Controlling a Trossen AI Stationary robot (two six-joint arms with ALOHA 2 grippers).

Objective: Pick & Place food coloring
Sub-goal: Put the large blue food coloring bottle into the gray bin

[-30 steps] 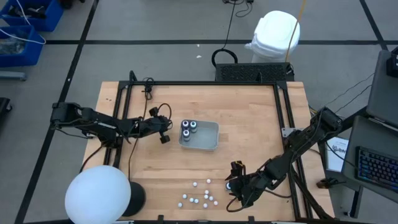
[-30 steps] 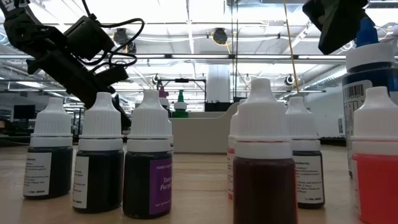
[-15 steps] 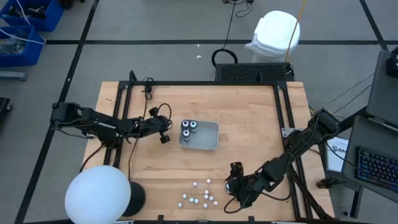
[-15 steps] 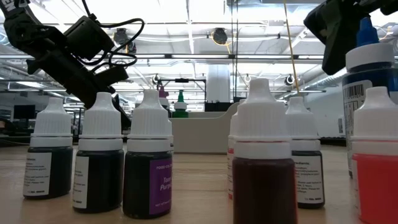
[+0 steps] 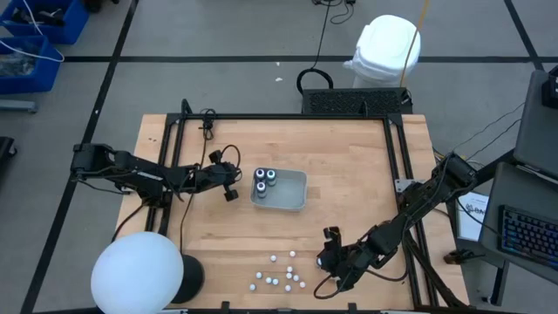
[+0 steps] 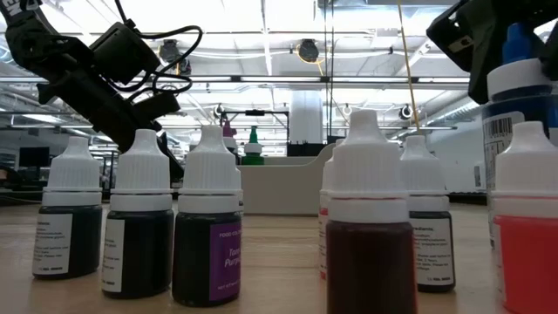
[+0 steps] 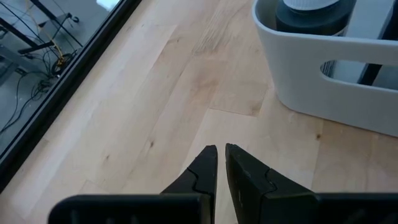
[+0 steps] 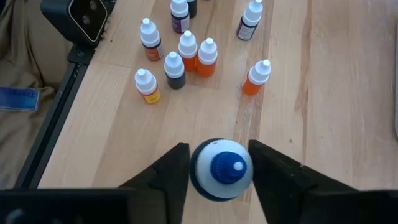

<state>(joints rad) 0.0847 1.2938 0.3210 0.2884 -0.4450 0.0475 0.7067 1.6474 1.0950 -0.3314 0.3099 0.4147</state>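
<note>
At about five o'clock on the table [image 5: 349, 157], seen from above, clamps a blue-tipped bottle [image 8: 222, 169] of food coloring with the right gripper [image 5: 330, 255]. Shows the dark fingers [image 8: 171, 171] pressed to the cap's two sides in the right wrist view, so reads as a grip taken, though how firm cannot be judged. Takes the bottle by its cap, probably because that part stands free above the neighbours and keeps the bottle upright for the carry.

Leaves the loose bottles [image 8: 176, 62] standing in a cluster at about six o'clock on the table, just at nine o'clock of the held one, apart from it. Holds three bottles [image 5: 263, 180] already in the white bin [image 5: 292, 202] near the table's centre, in its nine o'clock end; marks that bin, by judgement, as the goal at roughly eleven o'clock from the grip.

Reaches in from the three o'clock edge, elbow bent, wrist low and tipped steeply down over the bottle.

Parks the left gripper [image 7: 221, 155] at nine o'clock of the bin, just beside its wall, stretched level from the nine o'clock edge, fingers together but for a thin slit, holding nothing.
</note>
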